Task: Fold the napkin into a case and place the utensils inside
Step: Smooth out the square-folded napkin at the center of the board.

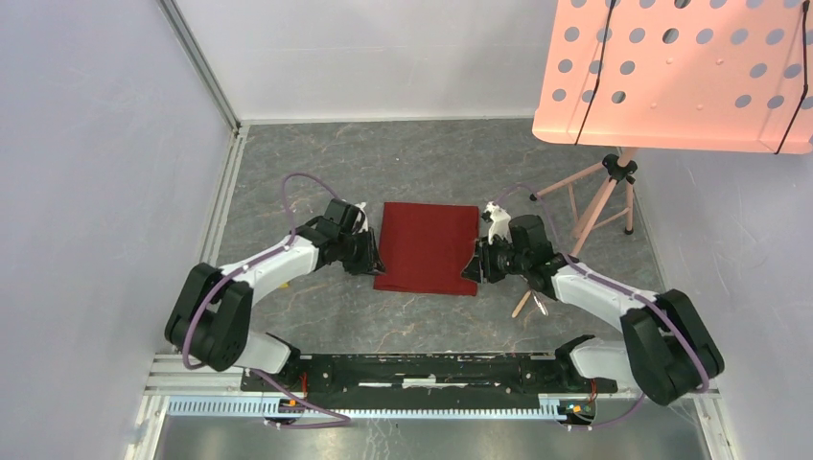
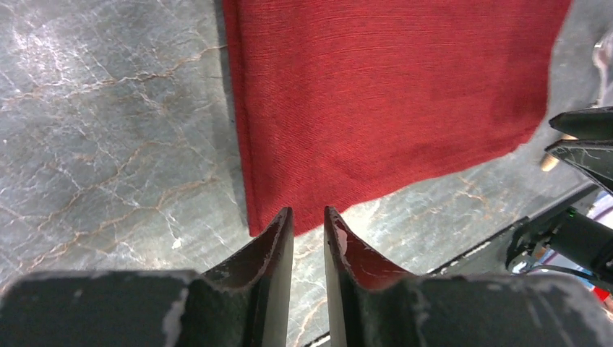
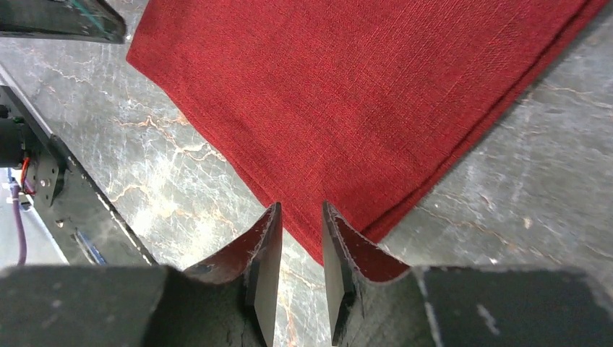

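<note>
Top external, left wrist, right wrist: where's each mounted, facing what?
Top external: above and behind the bases, looking down; left arm and right arm flank the napkin.
Left wrist: on left arm, looking past the left claw at the napkin's near left corner.
Right wrist: on right arm, looking past the right claw at the near right corner.
Shared: all see the napkin; each wrist view catches the other claw.

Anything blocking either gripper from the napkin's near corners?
Nothing visible does. The left gripper and right gripper, jaws slightly apart, sit right at the near corners of the flat napkin.
</note>
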Action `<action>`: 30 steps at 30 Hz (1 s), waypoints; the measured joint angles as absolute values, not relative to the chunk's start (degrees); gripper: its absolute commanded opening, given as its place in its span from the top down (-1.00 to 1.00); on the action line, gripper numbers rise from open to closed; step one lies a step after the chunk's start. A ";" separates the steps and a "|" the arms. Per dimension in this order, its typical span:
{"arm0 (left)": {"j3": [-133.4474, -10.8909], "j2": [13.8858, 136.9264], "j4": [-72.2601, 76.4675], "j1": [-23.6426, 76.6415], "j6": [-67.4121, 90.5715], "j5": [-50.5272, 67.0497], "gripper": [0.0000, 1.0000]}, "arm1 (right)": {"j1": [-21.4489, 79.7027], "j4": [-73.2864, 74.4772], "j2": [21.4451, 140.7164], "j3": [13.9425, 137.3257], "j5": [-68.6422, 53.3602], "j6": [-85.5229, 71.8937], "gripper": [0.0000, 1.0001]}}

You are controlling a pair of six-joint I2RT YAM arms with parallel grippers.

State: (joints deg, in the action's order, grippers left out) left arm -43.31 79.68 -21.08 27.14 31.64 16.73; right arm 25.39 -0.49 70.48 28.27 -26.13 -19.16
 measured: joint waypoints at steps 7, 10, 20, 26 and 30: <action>-38.83 85.06 -16.14 27.07 32.42 17.19 0.45 | 25.36 -8.34 75.26 21.80 -28.12 -20.95 0.20; -38.28 84.90 -15.03 27.07 32.49 17.58 0.45 | 25.34 -8.16 75.20 22.46 -27.42 -20.36 0.09; -37.80 84.68 -13.98 27.09 32.49 17.98 0.46 | 28.12 -14.11 87.07 42.02 -28.58 -24.73 -0.31; -37.71 84.68 -13.89 27.07 32.49 17.98 0.46 | 33.12 -25.17 103.18 56.25 -31.57 -32.91 -0.33; -36.97 84.09 -13.04 27.07 32.49 18.00 0.46 | 35.05 -29.41 113.97 64.51 -32.69 -37.45 -0.34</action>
